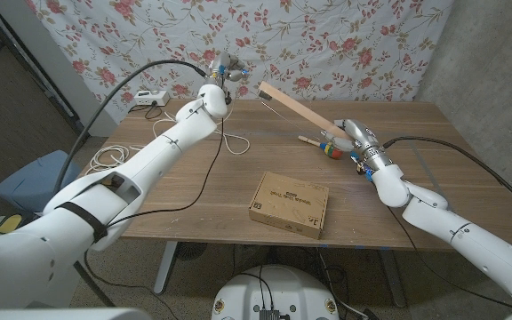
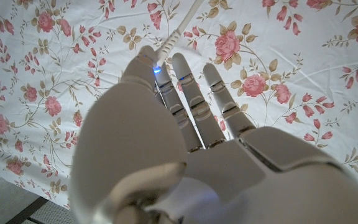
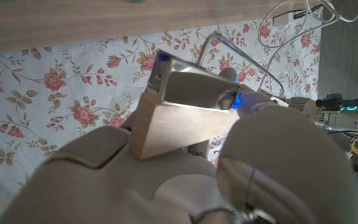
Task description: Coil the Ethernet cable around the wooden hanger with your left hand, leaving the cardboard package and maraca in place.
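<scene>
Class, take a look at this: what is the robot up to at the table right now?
The robot's right hand holds a wooden hanger raised over the far side of the table. Its left hand is lifted high near the floral backdrop, gripping a white Ethernet cable that trails down to the tabletop. The cable is not yet coiled around the hanger as far as the head view shows. A cardboard package lies flat near the front edge, and a colourful maraca lies beneath the hanger.
</scene>
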